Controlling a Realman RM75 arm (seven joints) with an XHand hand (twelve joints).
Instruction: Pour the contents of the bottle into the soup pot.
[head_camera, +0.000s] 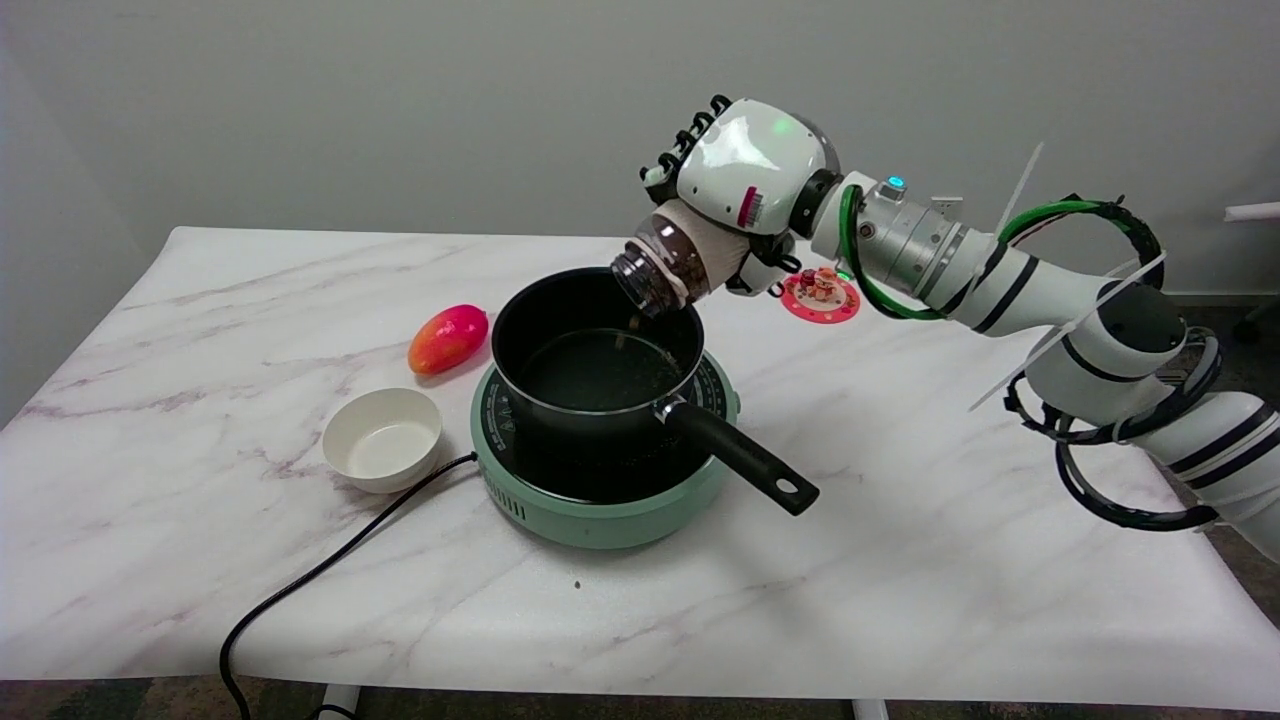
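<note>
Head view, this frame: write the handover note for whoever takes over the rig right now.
Right hand: grips the bottle, tilted mouth-down over the far rim of the soup pot.
Pot sits on the green cooker, handle toward the near right.
Done: bottle lifted, tipped; dark bits appear to be falling, and some seem to lie in the pot.
Left: bottle still holds dark contents; finish pouring, then set it down.
Nearby: mango, white bowl.

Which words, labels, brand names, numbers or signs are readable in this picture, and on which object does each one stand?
None can be read.
Green cooker: pale markings ring its black top around the soup pot, too small and blurred to read.
Bottle in the right hand: beige label, no legible text.
Right hand: a red striped mark, not text.
Pink round item behind: a picture, no readable words.
</note>
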